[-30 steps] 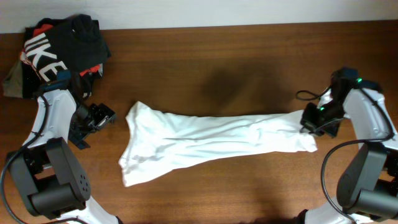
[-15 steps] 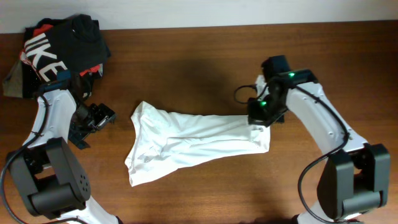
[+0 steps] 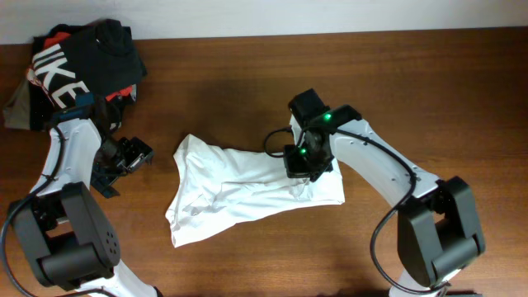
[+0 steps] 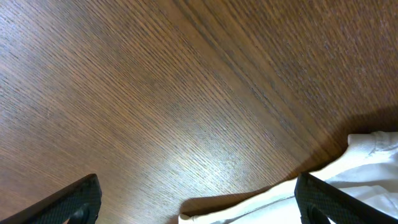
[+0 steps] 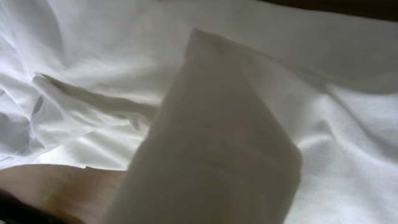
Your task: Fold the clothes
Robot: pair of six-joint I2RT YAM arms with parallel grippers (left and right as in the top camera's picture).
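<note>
The clothes, a plain white T-shirt (image 3: 223,186), lie crumpled across the middle of the brown table (image 3: 247,82). My right gripper (image 3: 302,165) is shut on the shirt's right end, held over its middle, so that end is doubled over the rest. In the right wrist view a raised fold of white fabric (image 5: 217,149) covers the jaws, with more shirt spread below. My left gripper (image 3: 132,154) stands open just left of the shirt, nothing in it. In the left wrist view its black fingers (image 4: 78,199) frame bare wood, and the shirt's edge (image 4: 360,168) shows at lower right.
A pile of other garments sits at the back left corner: a black shirt with white letters and red (image 3: 78,62) and a grey-olive piece (image 3: 16,107). The table's back edge runs along the top of the overhead view.
My right gripper has travelled far to the left with the shirt's right end, folding it over the middle; the shirt now spans about two-thirds of its earlier length. The left arm stayed put.
</note>
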